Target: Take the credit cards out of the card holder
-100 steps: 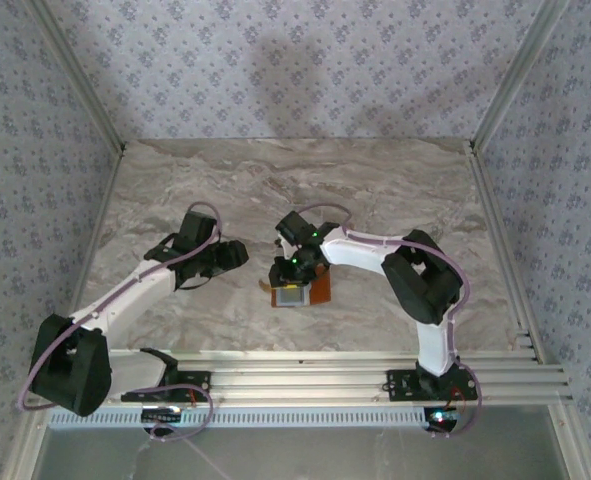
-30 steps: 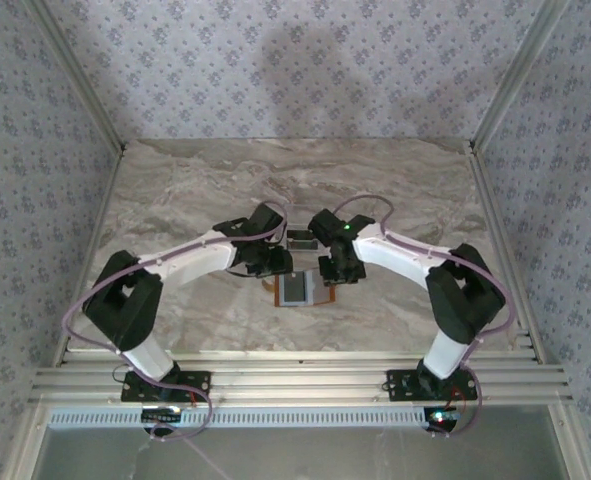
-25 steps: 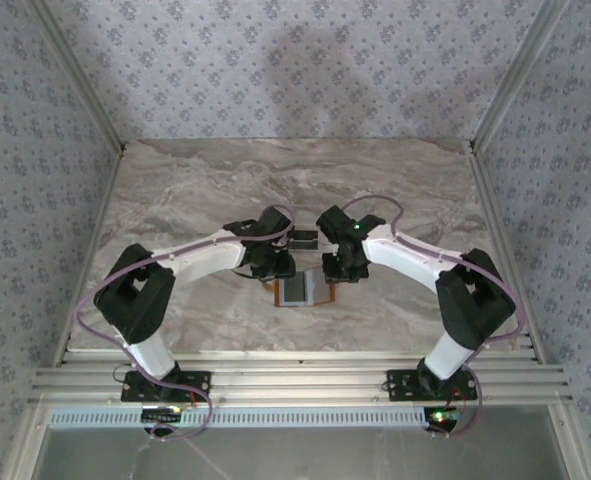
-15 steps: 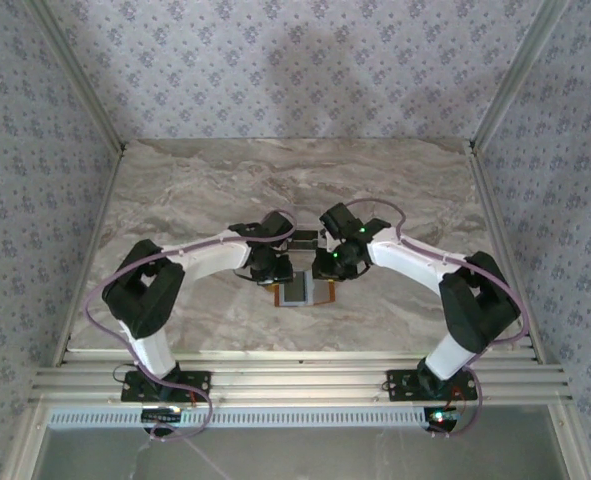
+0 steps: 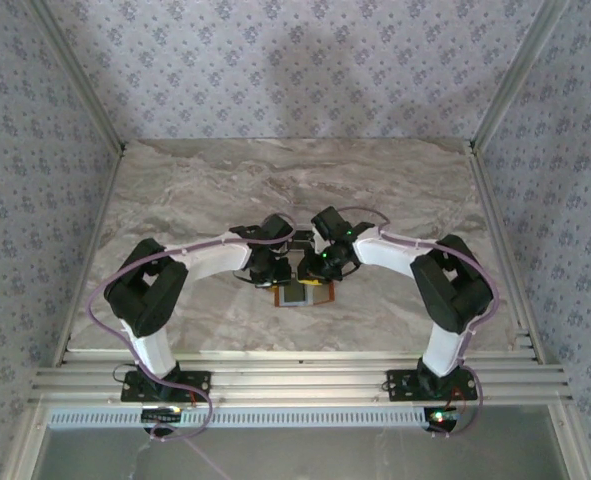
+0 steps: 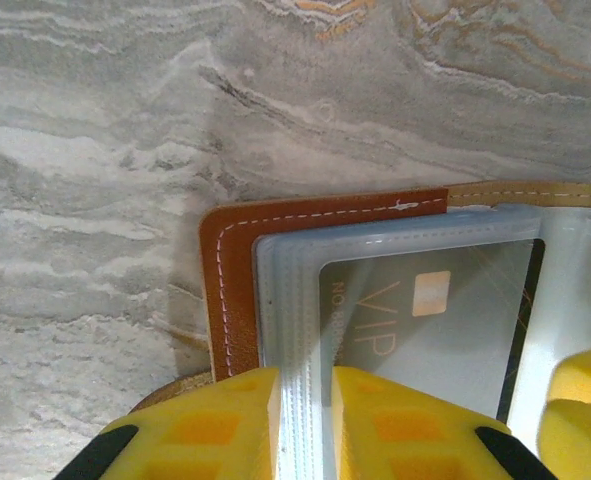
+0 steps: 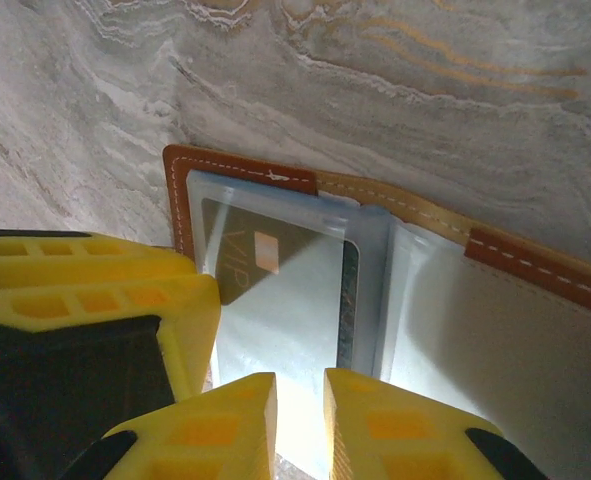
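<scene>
Card holder (image 6: 225,290) open on table (image 6: 95,150); left end effector (image 6: 305,390) pinched its sleeve edge; right end effector (image 7: 300,395) nearly closed alongside, grip unclear.

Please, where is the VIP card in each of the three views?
Top external: card at centre, a grey patch in the holder.
Left wrist: lower right.
Right wrist: left of centre.
Shared landmark: the holder's brown stitched corner, next to the card's VIP lettering.
</scene>
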`<state>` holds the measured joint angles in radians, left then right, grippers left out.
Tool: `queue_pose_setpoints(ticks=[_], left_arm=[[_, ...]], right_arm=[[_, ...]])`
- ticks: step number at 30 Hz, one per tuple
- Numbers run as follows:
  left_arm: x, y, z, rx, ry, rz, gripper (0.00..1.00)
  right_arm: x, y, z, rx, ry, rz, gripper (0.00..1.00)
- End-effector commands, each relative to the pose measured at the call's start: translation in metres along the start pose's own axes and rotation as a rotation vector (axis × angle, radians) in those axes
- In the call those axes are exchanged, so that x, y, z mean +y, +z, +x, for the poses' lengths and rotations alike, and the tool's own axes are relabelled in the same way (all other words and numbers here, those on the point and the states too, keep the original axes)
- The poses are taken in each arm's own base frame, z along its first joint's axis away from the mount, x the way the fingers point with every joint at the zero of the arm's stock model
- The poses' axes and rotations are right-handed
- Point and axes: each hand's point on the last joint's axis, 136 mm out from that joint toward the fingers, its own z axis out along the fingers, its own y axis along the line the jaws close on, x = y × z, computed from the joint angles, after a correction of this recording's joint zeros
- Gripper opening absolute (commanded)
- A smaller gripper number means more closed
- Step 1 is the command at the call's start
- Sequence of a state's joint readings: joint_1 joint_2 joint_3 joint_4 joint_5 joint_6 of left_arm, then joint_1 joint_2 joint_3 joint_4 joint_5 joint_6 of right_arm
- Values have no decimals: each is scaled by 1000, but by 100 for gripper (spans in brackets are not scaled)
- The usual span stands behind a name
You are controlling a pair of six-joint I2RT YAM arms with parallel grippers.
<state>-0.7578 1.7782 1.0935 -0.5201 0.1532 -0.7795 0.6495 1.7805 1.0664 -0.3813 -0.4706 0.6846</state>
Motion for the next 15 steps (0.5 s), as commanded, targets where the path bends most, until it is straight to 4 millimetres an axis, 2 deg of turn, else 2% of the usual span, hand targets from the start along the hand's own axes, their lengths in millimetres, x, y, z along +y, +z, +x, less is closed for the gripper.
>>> queue_pose_setpoints(ticks=[1,9,15], left_arm=[[11,7,7,27,-6,-37,21],[11,5,8,25,-4,-36,21],[11,3,7,22,0,-35,25]], right_arm=[[4,6,-1,16,14,-26,22],[-7,12,0,22,17,21,23],[-19,13,3,18,10,91,24]])
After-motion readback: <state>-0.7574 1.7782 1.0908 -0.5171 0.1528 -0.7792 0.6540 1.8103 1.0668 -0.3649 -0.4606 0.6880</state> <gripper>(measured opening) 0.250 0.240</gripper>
